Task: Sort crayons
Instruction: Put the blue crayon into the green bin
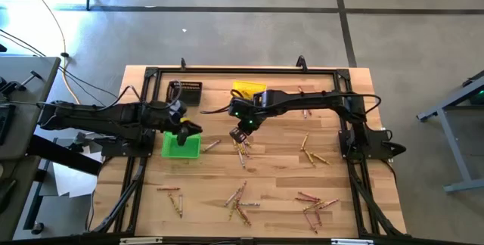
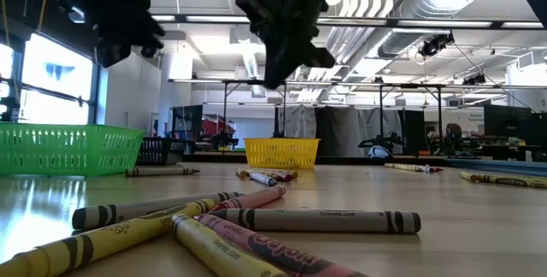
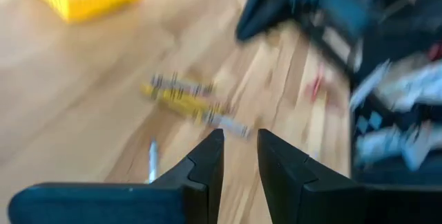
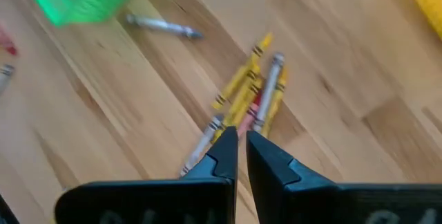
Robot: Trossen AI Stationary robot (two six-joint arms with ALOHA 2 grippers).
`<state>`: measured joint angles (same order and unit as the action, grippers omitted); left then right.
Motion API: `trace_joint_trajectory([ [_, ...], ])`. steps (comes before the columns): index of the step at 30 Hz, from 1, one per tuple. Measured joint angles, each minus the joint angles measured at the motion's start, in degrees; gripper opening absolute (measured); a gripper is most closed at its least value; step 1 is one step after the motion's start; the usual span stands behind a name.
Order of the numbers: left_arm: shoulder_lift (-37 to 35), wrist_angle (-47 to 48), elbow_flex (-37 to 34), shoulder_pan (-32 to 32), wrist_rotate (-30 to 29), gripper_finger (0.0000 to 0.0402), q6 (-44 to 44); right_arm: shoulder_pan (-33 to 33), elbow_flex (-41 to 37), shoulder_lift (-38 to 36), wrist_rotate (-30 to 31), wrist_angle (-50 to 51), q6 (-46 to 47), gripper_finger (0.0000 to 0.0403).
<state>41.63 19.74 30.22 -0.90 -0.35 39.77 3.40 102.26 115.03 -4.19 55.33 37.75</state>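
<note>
The crayons point(image 1: 242, 151) lie scattered over the wooden table point(image 1: 280, 169): a small heap of yellow and grey ones sits near the middle, a single grey crayon point(image 1: 211, 145) lies just beside the green bin point(image 1: 181, 146), and further clusters spread toward the near edge and the right side. In the low view they show as paper-wrapped sticks in yellow, pink-red and grey with black bands.

The right gripper point(image 1: 240, 133) hangs just above the central heap; in its wrist view the two fingers stand almost together with only a thin gap, nothing between them, tips over the crayons. The left gripper point(image 1: 187, 128) hovers over the green bin; its fingers point(image 3: 207, 169) stand a little apart, and no crayon shows between them.

The table is pale planked wood edged by a black frame. A yellow bin point(image 1: 248, 90) and a black bin point(image 1: 185, 92) stand at the far side. Around the table is grey concrete floor; the low view looks into a large workshop hall with ceiling ducts and benches.

The left wrist view is blurred, so the objects beyond its fingers are hard to make out. The green bin's contents cannot be seen.
</note>
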Motion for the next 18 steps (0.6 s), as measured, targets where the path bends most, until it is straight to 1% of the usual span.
trace_joint_trajectory([
  [5, 5.14, 2.48, 0.0, -1.62, 5.15, 0.0076, -5.13, -1.27, 0.0, -0.06, 0.69, 3.58, 1.9, 0.0017],
  [10, 12.07, 1.77, 0.38, -2.59, 5.82, 0.0076, -8.66, -2.97, 0.0, -0.29, 0.94, 6.34, 2.08, 0.0017],
  [13, 17.2, 2.44, 3.36, -2.52, 5.82, 0.0076, -11.05, -4.11, 0.0, -0.29, 1.86, 8.44, 2.0, 0.0017],
  [18, 26.75, 5.14, 11.83, -2.48, 5.69, 0.0076, -17.18, -6.12, 0.0, -0.29, 5.34, 14.45, 1.87, 0.0017],
])
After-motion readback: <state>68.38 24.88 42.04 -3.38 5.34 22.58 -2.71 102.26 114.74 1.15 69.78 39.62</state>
